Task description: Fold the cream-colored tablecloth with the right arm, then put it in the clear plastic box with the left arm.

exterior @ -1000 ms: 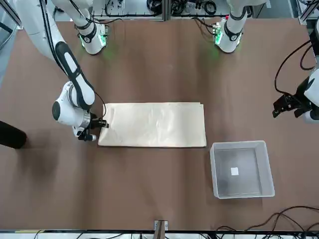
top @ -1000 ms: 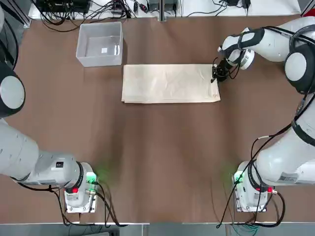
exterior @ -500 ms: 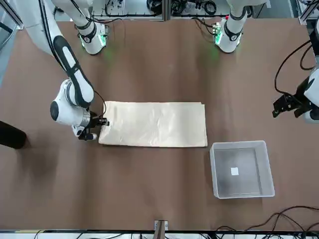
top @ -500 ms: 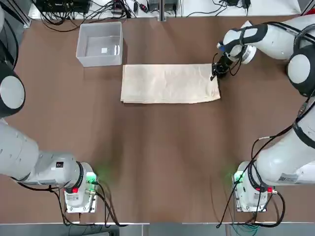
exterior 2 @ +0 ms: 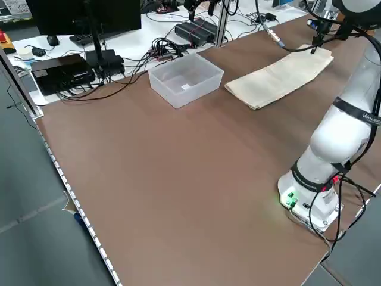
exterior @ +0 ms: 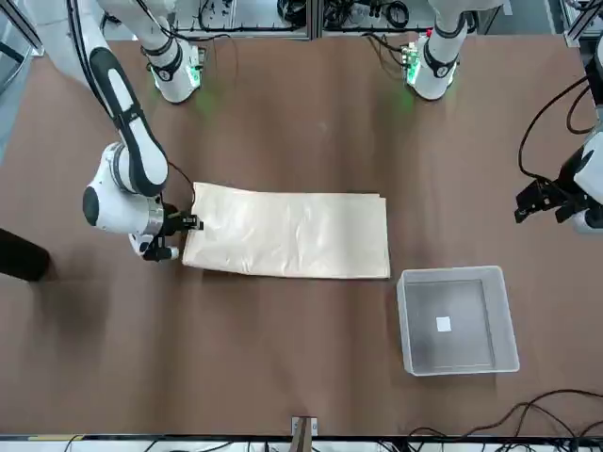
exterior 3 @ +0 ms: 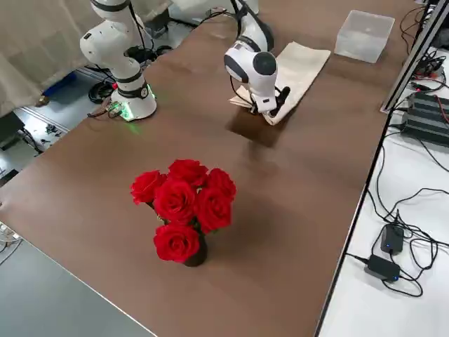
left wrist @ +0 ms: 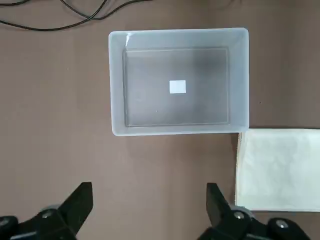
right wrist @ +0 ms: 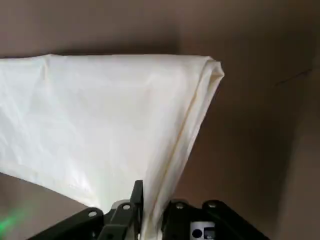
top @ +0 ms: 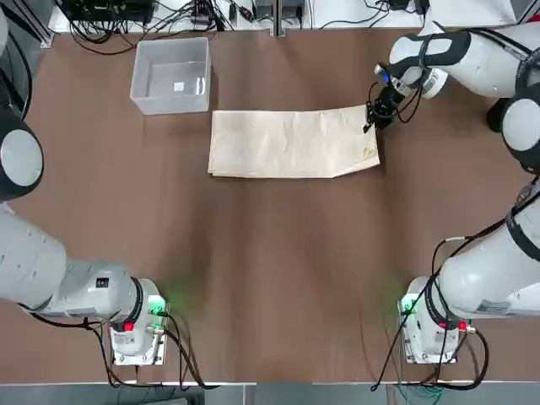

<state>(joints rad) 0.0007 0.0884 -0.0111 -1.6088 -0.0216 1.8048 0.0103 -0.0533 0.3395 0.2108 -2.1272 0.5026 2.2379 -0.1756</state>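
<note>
The cream-colored tablecloth (top: 291,143) lies as a folded strip across the far middle of the table. My right gripper (top: 374,116) is shut on the middle of its right edge and holds that edge a little off the table, so the right end tilts up. In the right wrist view the tablecloth (right wrist: 100,115) hangs pinched between the fingers. The clear plastic box (top: 142,84) stands empty just beyond the cloth's left end. My left gripper (left wrist: 150,212) hovers open above the table near the box (left wrist: 116,85), apart from both box and cloth.
A vase of red roses (exterior 3: 184,203) stands on the robot's right side of the table, about level with the cloth. Cables and electronics (exterior 2: 77,65) line the far edge behind the box. Both arm bases (top: 135,325) sit at the near edge.
The right gripper moved slightly toward the far edge and rose with the cloth's edge, lifting and skewing the right end. The left arm stayed still.
</note>
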